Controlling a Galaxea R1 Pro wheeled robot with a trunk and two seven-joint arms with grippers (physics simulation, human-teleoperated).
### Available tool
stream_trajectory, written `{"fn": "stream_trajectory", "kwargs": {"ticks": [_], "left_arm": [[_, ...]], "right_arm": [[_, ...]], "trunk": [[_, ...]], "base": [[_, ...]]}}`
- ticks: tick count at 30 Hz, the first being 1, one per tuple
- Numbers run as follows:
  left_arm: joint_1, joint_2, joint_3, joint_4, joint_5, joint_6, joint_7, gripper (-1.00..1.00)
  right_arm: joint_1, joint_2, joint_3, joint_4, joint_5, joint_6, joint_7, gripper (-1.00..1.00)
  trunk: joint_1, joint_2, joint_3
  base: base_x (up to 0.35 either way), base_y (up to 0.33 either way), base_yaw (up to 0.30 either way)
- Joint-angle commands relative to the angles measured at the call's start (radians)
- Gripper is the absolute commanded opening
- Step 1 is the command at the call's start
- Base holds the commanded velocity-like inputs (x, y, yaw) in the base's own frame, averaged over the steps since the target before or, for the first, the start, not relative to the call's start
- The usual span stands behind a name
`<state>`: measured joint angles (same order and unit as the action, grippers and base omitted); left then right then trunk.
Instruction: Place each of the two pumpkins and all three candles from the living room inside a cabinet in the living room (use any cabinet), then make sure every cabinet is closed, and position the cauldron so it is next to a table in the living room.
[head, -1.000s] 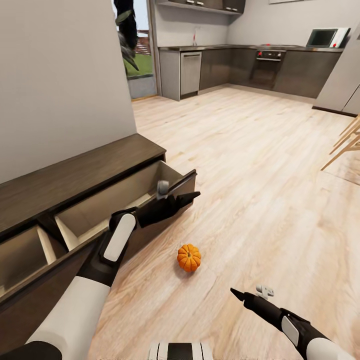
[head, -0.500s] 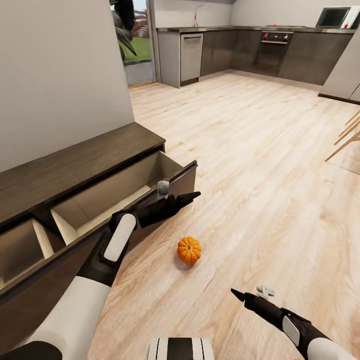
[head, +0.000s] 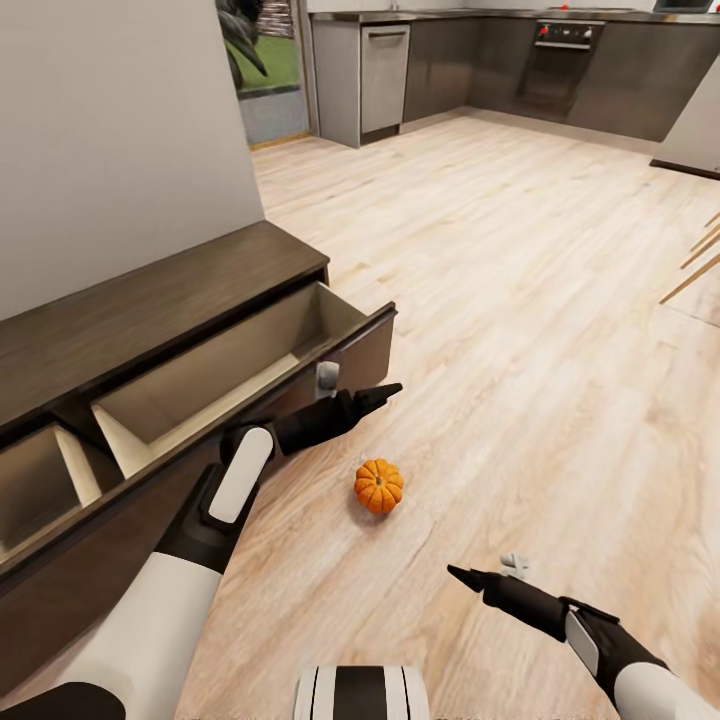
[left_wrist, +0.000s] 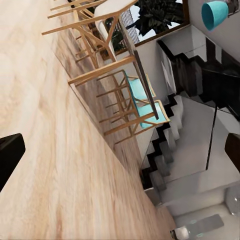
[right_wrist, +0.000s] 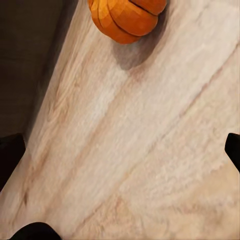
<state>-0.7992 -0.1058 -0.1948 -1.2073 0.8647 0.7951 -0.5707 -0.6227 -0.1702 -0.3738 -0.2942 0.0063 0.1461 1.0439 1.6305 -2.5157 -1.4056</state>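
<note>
Right now our left gripper (head: 385, 390) hangs just off the front corner of the pulled-out drawer (head: 250, 360) of the cabinet (head: 150, 320), fingers pointing out over the wood floor (head: 520, 330). In the left wrist view the two black fingertips (left_wrist: 10, 152) sit at opposite edges w/ plain floor between them, so we're spread wide & holding nothing. Beyond them that cam sees wooden chairs (left_wrist: 115, 95) w/ teal seats, a dark staircase (left_wrist: 165, 145) & a teal lamp shade (left_wrist: 215, 12).

Our right gripper (head: 462, 576) hovers low over the floor, nearer our base, fingers aimed toward the pumpkin (head: 378, 486). Right wrist view: fingertips (right_wrist: 11, 157) again at the far edges, wide apart, nothing between them but floor; not touching anything we can see. The pumpkin (right_wrist: 127, 17) lies ahead of the fingers, partly cut off by the frame edge, w/ its shadow on the boards.

Pumpkin sits on the floor, just in front of the open drawer front, between our two grippers, apart from both. Drawer is lined pale beige; the part we can see holds nothing. A 2nd drawer (head: 40, 490) further along the unit is also pulled out. Cabinet stands against a grey wall (head: 120, 130). Kitchen units (head: 480, 70) & an oven (head: 555, 60) at the far end of the room.
</note>
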Motion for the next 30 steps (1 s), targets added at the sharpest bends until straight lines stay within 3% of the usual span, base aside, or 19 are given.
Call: {"fn": "stream_trajectory", "kwargs": {"ticks": [1,21,30], "left_arm": [[0.0,-0.001,0.0,0.0,0.001,0.0,0.0,1.0],[0.0,-0.002,-0.002,0.002,0.0,-0.001,0.0,1.0],[0.0,-0.002,-0.036,0.0,0.0,-0.002,0.001,1.0]], "right_arm": [[0.0,0.0,0.0,-0.004,-0.001,0.003,0.002,1.0],[0.0,-0.005,-0.007,-0.013,-0.008,0.003,0.002,1.0],[0.0,-0.005,-0.007,-0.013,-0.006,0.003,0.006,1.0]], "trunk": [[0.0,0.0,-0.004],[0.009,-0.005,-0.081],[0.013,-0.007,-0.116]], "base": [[0.0,0.0,0.0],[0.0,0.0,0.0],[0.0,0.0,0.0]]}}
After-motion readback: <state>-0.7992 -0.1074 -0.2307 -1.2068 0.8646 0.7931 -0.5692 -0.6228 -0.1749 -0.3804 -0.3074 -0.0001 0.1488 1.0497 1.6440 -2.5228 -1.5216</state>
